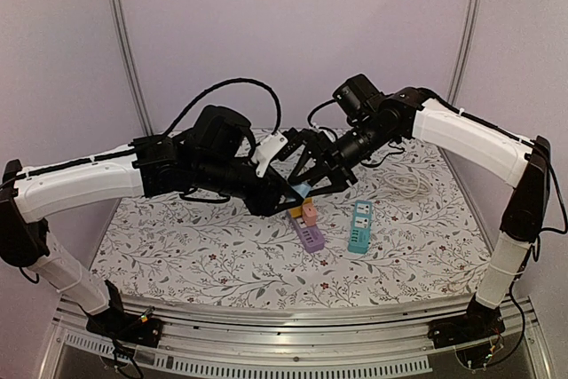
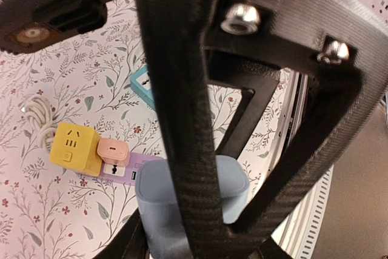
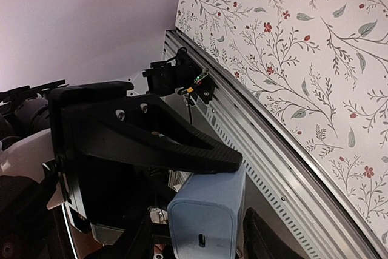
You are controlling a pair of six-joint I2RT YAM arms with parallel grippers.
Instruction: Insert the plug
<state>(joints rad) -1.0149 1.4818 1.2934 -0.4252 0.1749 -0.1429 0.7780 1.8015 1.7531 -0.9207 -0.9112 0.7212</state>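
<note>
Where the left arm [image 1: 80,179] reaches in from eight o'clock of the overhead view, low and nearly level, its tool [image 1: 282,191] is clamped narrow on the pale blue plug [image 1: 302,190]. The plug hangs above the counter [image 1: 177,246] near the centre, just at twelve o'clock of the purple power strip [image 1: 311,238]. A yellow cube [image 1: 295,211] and a pink plug [image 1: 309,212] sit side by side on that strip. A teal strip [image 1: 359,225] lies apart at its three o'clock, and a coiled white cable [image 1: 404,185] sits at one o'clock of the teal one. The right arm [image 1: 470,139] rises from four o'clock, bends at its elbow near three, and slopes down toward the centre, where its tool [image 1: 312,182] meets the plug from the two o'clock side. Only the left wrist view shows a black finger [image 2: 182,119] crossing the plug's body, with the pink plug seated in the purple strip beside the cube. Only the right wrist view shows a small slot in the plug's end face. There the right tool's jaws flank the plug at six o'clock, too dark and cropped to tell whether they grip it.
</note>
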